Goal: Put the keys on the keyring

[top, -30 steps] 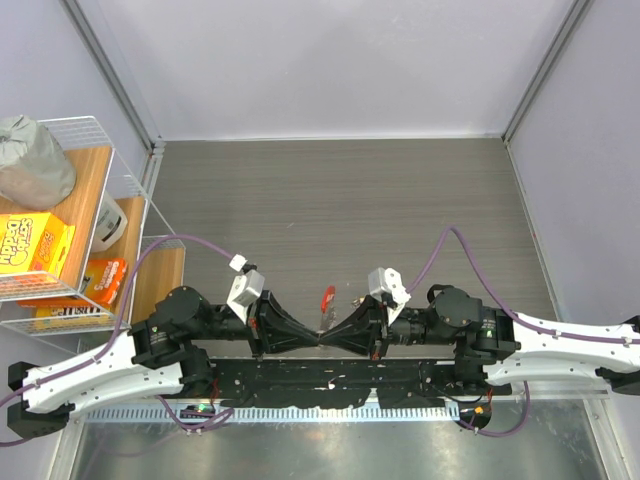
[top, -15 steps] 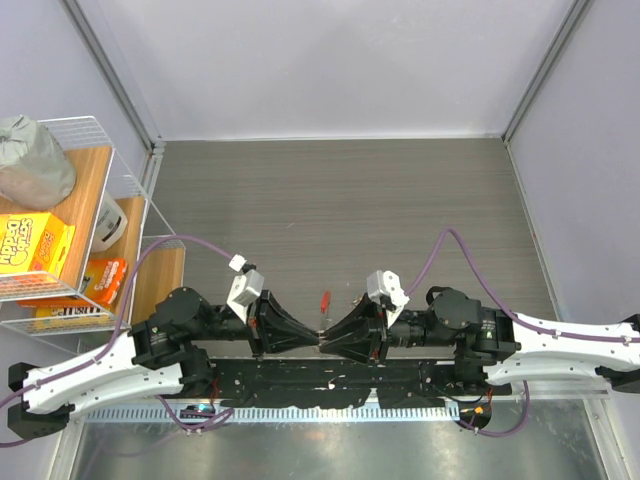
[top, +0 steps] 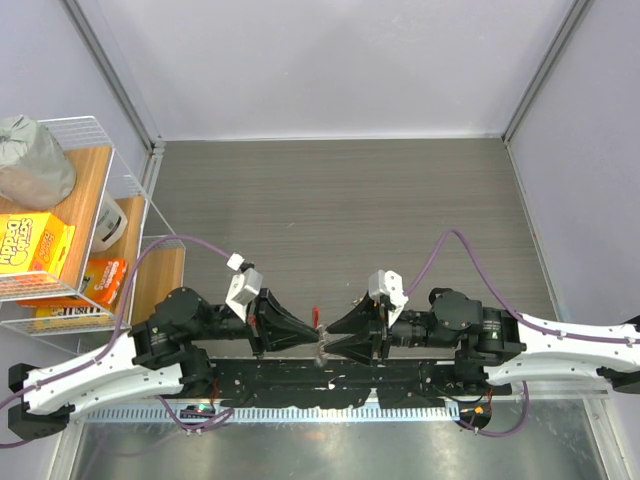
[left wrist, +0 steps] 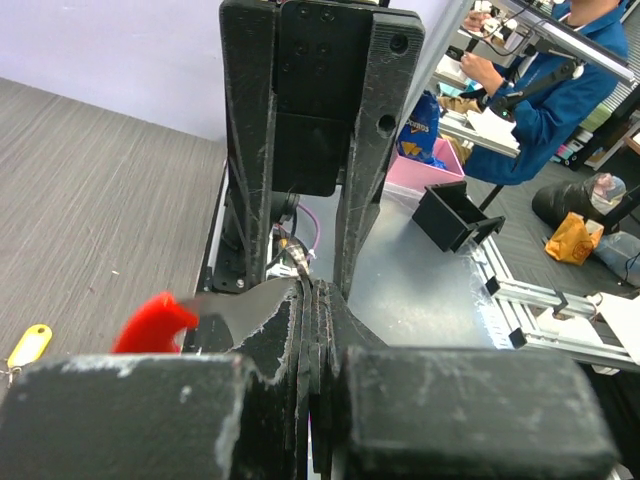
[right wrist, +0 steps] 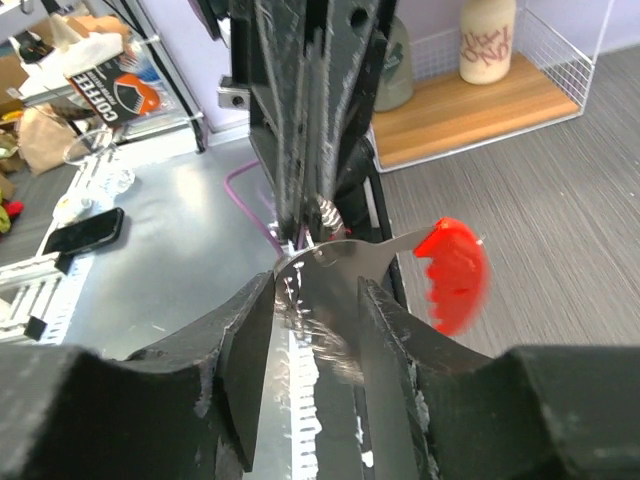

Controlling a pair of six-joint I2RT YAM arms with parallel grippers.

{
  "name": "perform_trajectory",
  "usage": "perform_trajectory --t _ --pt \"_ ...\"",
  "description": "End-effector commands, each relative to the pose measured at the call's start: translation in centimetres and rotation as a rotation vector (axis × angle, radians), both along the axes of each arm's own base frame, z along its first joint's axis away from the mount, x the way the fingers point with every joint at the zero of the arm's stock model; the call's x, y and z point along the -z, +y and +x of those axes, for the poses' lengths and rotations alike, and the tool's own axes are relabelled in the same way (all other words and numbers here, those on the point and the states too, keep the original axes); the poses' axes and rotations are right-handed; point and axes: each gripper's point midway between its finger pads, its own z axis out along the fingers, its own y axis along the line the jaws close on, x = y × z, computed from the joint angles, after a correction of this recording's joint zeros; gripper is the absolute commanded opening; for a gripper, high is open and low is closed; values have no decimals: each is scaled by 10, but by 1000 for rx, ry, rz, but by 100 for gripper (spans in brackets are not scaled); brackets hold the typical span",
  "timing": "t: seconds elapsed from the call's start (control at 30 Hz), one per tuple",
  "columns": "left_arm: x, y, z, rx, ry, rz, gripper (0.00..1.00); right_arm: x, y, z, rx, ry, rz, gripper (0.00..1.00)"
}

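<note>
The keyring is a silvery metal ring (right wrist: 345,262) with a curved red plastic piece (right wrist: 455,272). It hangs between my two grippers over the table's near edge in the top view (top: 321,350). My left gripper (left wrist: 314,300) is shut on the ring's edge, and the red piece (left wrist: 153,322) sticks out to its left. My right gripper (right wrist: 315,285) faces it with both fingers opening at the ring. The two grippers meet tip to tip, left (top: 310,338) and right (top: 334,345). The yellow-headed key (left wrist: 28,345) lies on the table, apart from both grippers.
A wire shelf rack (top: 110,160) stands at the left edge with a yellow box (top: 30,248), an orange box (top: 103,278) and a grey bag (top: 30,160). A black rail (top: 330,378) runs along the near edge under the grippers. Purple cables (top: 455,240) loop over both arms.
The right gripper has begun to open, with the left still holding the keyring. The red piece has swung down and to the left.
</note>
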Motion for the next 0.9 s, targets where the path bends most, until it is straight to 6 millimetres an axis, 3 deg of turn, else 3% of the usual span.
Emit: perform_trajectory --t 0.0,0.07,0.53,0.73,0.87 --pt "-33 5 -5 18 -37 -114 0 -15 -12 10 66 -34 6 46" --pt "-32 4 -6 26 -34 -112 0 -16 -15 17 104 -45 -7 47" --pt "-27 2 -11 54 -34 -92 0 -34 -18 15 84 -81 -21 54" --pt "-26 1 -11 58 -35 -88 0 -41 -18 -11 -66 -87 -22 57" --pt "-26 2 -12 62 -36 -91 0 -47 -17 -14 -83 -84 -28 58"
